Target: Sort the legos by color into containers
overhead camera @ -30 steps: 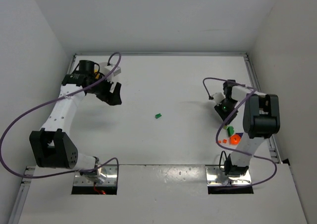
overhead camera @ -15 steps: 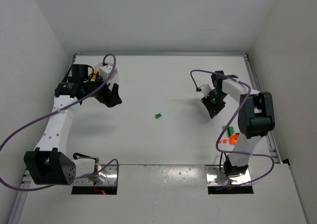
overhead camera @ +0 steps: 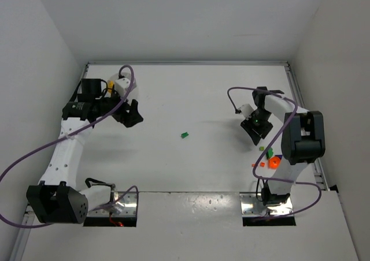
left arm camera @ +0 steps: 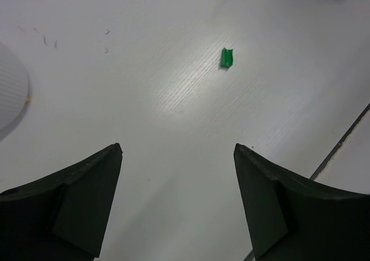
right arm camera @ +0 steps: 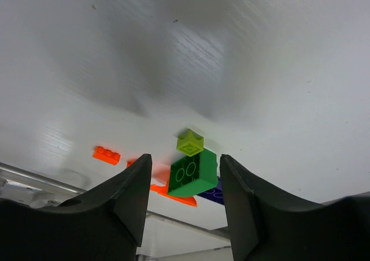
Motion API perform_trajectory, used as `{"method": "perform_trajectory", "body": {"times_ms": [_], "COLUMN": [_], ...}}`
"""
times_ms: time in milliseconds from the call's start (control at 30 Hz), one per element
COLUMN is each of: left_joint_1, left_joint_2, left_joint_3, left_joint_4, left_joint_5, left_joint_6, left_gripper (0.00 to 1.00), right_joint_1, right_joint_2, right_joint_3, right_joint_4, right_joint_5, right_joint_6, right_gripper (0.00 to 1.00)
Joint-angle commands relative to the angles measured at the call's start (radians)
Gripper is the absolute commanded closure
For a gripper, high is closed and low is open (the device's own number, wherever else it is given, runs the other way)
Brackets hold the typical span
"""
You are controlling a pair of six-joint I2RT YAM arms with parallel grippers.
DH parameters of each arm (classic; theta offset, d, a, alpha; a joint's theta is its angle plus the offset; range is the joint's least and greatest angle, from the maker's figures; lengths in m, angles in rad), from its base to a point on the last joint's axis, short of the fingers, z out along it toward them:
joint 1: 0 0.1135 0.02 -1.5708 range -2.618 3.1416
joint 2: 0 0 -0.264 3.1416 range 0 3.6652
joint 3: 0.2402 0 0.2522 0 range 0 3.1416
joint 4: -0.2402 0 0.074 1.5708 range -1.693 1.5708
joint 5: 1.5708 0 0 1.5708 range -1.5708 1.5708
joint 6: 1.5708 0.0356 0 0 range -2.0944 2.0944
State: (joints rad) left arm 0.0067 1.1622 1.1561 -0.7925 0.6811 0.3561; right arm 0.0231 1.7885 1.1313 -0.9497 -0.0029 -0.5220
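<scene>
nearest the arm bases, a small heap of legos is seen on the white table [overhead camera: 191, 93], close beside the right arm's lower link. a round orange piece [overhead camera: 273, 163] is placed at the near side of the heap, and a thin orange plate [right arm camera: 106, 154] is laid a little apart to its left. a dark green brick [right arm camera: 192, 173] is seen at the middle of the heap, with a lime brick [right arm camera: 190, 142] right at its edge; whether the two touch cannot be told. a blue brick [right arm camera: 213, 191] is partly hidden beside the green one, next to more orange plastic.

just beyond the heap the right gripper [overhead camera: 257, 129] is held over the table. its jaws are parted moderately and nothing is gripped; in the right wrist view the green and lime bricks are framed in the gap, down on the table.

farther out, near the table's middle, a lone green brick [overhead camera: 184, 135] is seen, well apart from both arms.

farthest, on the left side, the left gripper [overhead camera: 132, 114] is carried above the table with its jaws spread wide and nothing held. in the left wrist view the lone green brick is seen well ahead of the fingers [left arm camera: 69, 197]. a pale ribbed curve [left arm camera: 8, 93] is cut off by that view's left edge; what it belongs to cannot be told.
</scene>
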Motion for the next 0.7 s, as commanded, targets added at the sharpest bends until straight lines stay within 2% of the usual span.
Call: {"method": "perform_trajectory", "body": {"times_ms": [0, 200, 467, 667], "left_joint_1": [0.009, 0.009, 0.009, 0.009], "left_joint_2": [-0.033, -0.042, -0.033, -0.024], "left_joint_3": [0.002, -0.007, -0.016, -0.016], "left_joint_4": [0.045, 0.045, 0.065, 0.075], "left_joint_5": [0.043, 0.043, 0.063, 0.072], "left_joint_6": [0.0, 0.0, 0.0, -0.009], "left_gripper": [0.16, 0.15, 0.15, 0.15], "right_joint_1": [-0.008, -0.017, -0.017, -0.006], "right_joint_2": [0.026, 0.035, 0.026, 0.017], "right_joint_3": [0.001, -0.033, -0.113, -0.134], "right_joint_4": [0.008, 0.008, 0.066, 0.118], "right_joint_5": [0.021, 0.021, 0.052, 0.09], "right_joint_6": [0.0, -0.067, -0.144, -0.181], "right_gripper": [0.49, 0.53, 0.53, 0.48]}}
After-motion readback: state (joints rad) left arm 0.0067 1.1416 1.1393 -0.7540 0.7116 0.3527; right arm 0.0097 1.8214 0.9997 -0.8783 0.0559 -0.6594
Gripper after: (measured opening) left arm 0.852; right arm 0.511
